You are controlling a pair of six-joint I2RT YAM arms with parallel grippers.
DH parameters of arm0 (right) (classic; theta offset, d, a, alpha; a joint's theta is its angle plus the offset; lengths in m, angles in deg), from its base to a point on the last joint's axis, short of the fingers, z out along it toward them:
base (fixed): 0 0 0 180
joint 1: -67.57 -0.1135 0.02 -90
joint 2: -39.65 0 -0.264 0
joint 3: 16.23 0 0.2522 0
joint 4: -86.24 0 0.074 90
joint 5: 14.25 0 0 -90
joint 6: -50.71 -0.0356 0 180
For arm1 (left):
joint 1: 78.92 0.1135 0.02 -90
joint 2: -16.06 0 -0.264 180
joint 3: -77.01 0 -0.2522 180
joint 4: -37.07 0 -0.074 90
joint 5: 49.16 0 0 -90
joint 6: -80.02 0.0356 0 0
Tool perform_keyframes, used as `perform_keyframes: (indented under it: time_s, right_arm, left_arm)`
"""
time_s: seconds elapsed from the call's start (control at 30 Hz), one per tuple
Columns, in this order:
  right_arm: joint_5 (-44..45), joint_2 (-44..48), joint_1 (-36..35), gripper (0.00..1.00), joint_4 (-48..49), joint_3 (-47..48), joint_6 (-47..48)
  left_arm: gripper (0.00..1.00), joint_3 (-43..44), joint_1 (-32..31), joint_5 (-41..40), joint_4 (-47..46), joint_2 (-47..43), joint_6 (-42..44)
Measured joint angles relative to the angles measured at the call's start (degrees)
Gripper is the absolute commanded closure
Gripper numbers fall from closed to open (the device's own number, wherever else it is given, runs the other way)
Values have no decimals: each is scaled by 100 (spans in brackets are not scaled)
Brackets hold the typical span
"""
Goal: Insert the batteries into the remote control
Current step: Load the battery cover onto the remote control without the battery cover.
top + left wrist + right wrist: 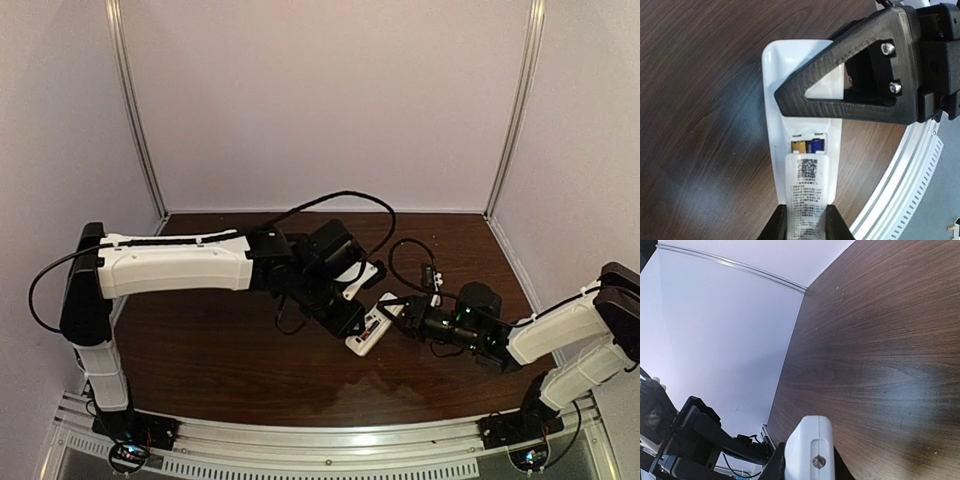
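The white remote control (790,65) lies back up over the table, and it also shows in the top view (368,330). Its battery recess holds the orange battery (799,146) and the dark blue battery (816,146) side by side. My left gripper (806,225) is shut on the small white cover piece (806,190) with a printed label, which lies over the lower part of the recess. My right gripper (809,467) is shut on the remote's far end (809,450); one of its black fingers (840,90) crosses the remote. In the top view both grippers (350,312) (405,318) meet at the remote.
The dark wooden table (230,350) is bounded by pale walls and a white slotted rail (900,175) at the near edge. A black cable (340,198) loops above the left arm. The left arm's body (690,435) shows in the right wrist view.
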Motion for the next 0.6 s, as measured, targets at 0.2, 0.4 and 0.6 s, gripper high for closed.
perform_keyframes:
  time_s: [0.2,0.4,0.6]
  right_arm:
    - [26,-83,-55,100,7,28,0]
    - [61,-94,-83,100,-7,48,4]
    - [92,-94,-94,100,-63,55,26]
  left_arm:
    - [82,48,0,7,7,107,42]
    - [82,90,0,7,4,240,48]
    - [82,120,0,4,26,291,50]
